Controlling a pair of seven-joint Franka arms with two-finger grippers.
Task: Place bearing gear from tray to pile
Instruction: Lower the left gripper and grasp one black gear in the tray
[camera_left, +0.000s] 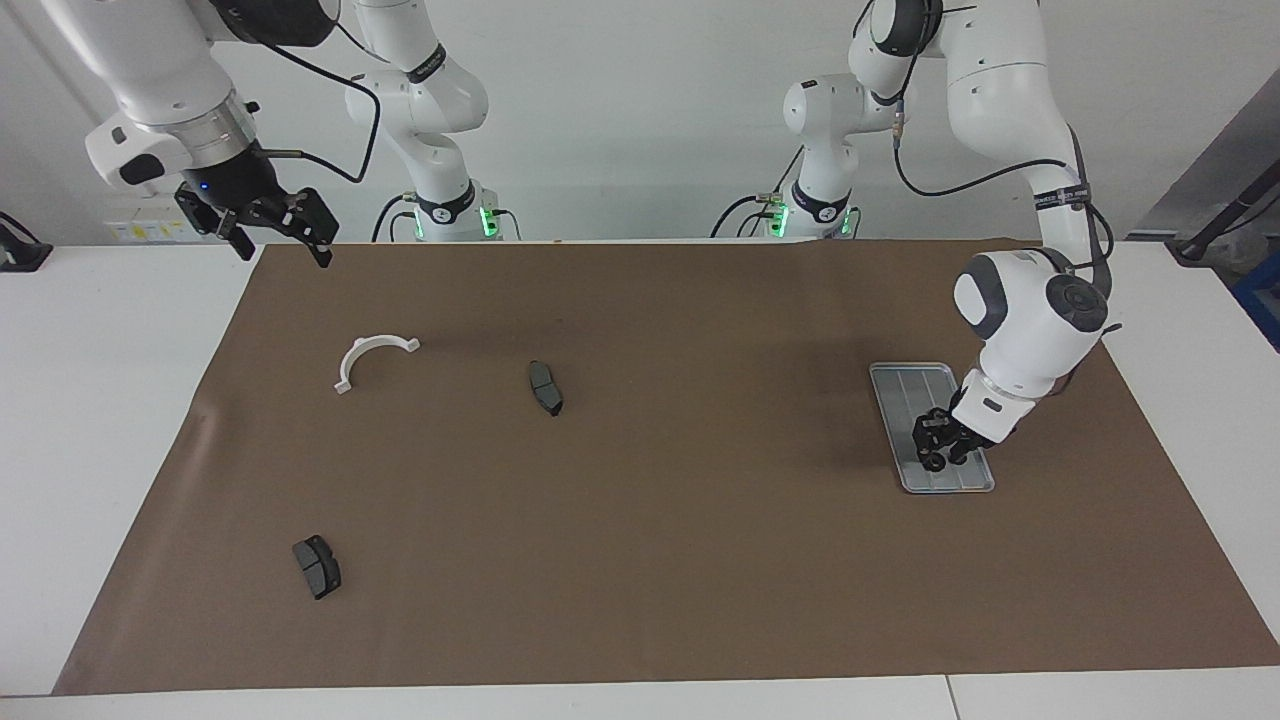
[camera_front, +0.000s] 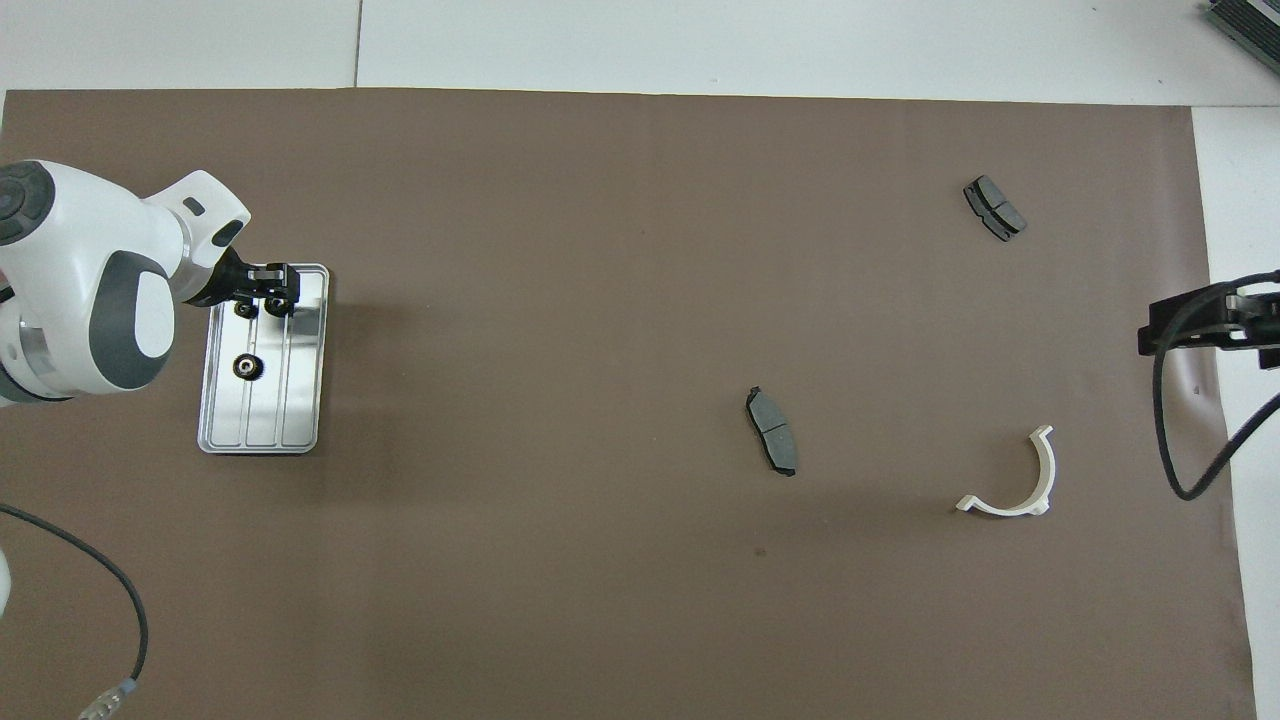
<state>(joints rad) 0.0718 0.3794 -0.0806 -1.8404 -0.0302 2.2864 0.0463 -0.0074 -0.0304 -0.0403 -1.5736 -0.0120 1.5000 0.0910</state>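
Note:
The silver tray (camera_left: 905, 385) (camera_front: 300, 400) lies at the left arm's end of the brown mat. My left gripper (camera_left: 938, 455) (camera_front: 272, 300) is down in the part of it farthest from the robots, closing around a black bearing gear (camera_left: 933, 463) (camera_front: 273, 309). A smaller gear (camera_front: 243, 310) lies beside that one, and another gear (camera_front: 245, 368) sits in the tray nearer the robots. The pile is a white bracket (camera_left: 372, 355) (camera_front: 1015, 480) and two dark pads (camera_left: 545, 387) (camera_left: 317, 566) toward the right arm's end. My right gripper (camera_left: 270, 225) (camera_front: 1200, 325) waits open in the air over the mat's edge.
The brown mat (camera_left: 640, 560) covers most of the white table. A black cable (camera_front: 1185, 440) hangs from the right arm near the bracket. Another cable (camera_front: 120, 610) hangs from the left arm above the mat.

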